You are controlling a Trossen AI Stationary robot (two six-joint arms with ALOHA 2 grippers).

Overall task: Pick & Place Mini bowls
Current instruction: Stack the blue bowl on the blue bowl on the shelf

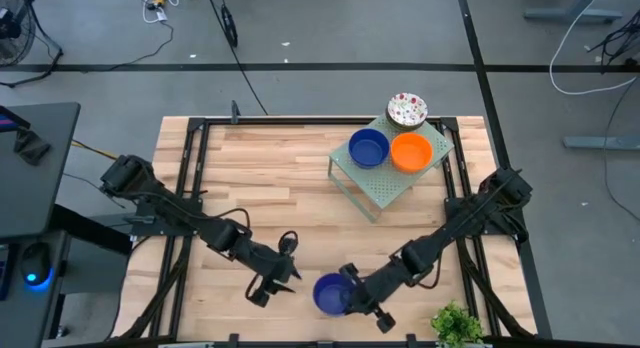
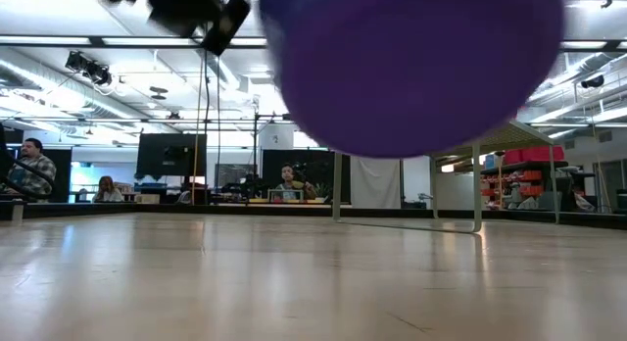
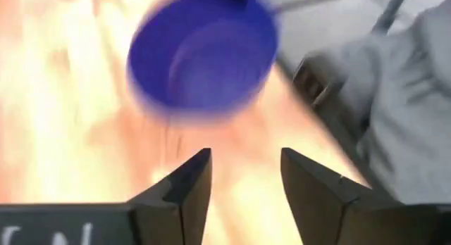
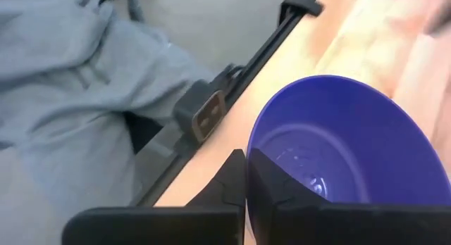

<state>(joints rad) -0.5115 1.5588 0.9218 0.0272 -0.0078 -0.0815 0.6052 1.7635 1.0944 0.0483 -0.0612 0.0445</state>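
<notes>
1. Blue is the colour of the bowl in hand: a dark blue mini bowl (image 1: pixel 329 294) sits at the near edge of the wooden worktop (image 1: pixel 270 188), in front of the low camera, where it fills about a quarter of the view.
2. In the low view its underside appears clear of the wood, so I judge it lifted rather than resting.
3. The right pincer (image 4: pixel 246 176) is pinching this bowl by its rim, one finger inside the wall and one outside, as the right wrist view shows.
4. The left pincer (image 3: pixel 245 176) hovers just beside the bowl with its fingers spread and nothing between them.
5. Three more bowls lie on the pale green rack (image 1: pixel 385 188) at the far right: another blue bowl (image 1: pixel 368 148), an orange bowl (image 1: pixel 411 153) and a white red-speckled bowl (image 1: pixel 407 110).
6. The step in hand looks like carrying the gripped bowl towards its place, probably the rack, though the pictures do not settle the destination.
7. To do it well, keep the rim pinch firm and the bowl level; a thin rim grip lets a bowl swing or slip if the wrist turns quickly.
8. Raise it enough to clear the rack's edge before crossing over.
9. Keep the left arm still or drawn aside, since the two pincers are close together.
10. Aim for a bare patch of rack, away from the bowls already there, and lower before releasing.
</notes>
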